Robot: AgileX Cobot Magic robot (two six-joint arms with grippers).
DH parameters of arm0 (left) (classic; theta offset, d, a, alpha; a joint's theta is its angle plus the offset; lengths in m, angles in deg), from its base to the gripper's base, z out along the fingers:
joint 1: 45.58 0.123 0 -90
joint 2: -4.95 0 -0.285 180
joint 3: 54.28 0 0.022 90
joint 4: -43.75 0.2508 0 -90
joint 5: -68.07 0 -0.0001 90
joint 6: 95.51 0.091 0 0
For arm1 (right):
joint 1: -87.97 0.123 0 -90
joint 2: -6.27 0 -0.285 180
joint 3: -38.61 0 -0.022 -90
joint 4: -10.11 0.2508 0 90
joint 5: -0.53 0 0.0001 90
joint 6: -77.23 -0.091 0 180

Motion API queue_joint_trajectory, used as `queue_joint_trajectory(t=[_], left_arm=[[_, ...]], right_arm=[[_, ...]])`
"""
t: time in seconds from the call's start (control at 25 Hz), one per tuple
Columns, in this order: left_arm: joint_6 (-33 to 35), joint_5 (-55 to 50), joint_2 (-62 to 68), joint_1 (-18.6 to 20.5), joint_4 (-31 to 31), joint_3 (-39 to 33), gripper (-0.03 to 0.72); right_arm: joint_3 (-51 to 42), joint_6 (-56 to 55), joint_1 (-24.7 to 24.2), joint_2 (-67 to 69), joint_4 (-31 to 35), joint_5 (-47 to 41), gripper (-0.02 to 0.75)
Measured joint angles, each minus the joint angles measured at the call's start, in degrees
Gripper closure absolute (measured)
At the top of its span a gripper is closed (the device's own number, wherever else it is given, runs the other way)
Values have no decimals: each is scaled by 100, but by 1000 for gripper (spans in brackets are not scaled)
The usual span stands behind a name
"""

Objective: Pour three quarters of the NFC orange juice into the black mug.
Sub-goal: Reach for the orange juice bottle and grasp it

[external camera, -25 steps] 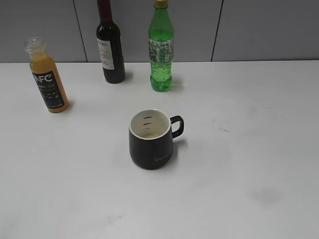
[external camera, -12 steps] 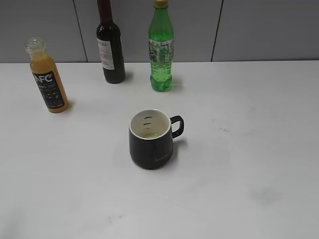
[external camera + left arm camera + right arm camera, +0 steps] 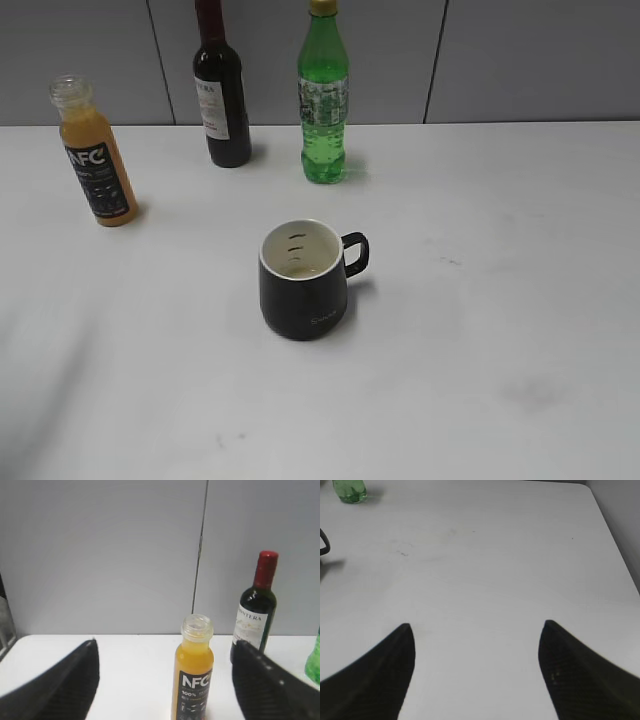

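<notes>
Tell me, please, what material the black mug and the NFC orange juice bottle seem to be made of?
The black mug: probably ceramic, matte black outside with hardly any glare, glossy white inside that shows small reflections.
The NFC orange juice bottle: looks like clear plastic, though glass cannot be excluded; the orange liquid shows through, and the dark label looks printed.

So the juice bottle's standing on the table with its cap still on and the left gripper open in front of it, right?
Not quite: the NFC orange juice has no cap; its neck is open, as the left wrist view shows. It does stand upright on the table, with the left gripper open in front of it.
</notes>
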Motion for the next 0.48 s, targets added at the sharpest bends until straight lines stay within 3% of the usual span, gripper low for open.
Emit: queue_joint_trajectory(t=[0.24,0.48], left_arm=[[0,1809,2013,-381,11,-11,55],[0,2836,3629,-431,20,25,57]], right_arm=[[0,0,0,0,0,0,153],[0,0,0,0,0,0,153]])
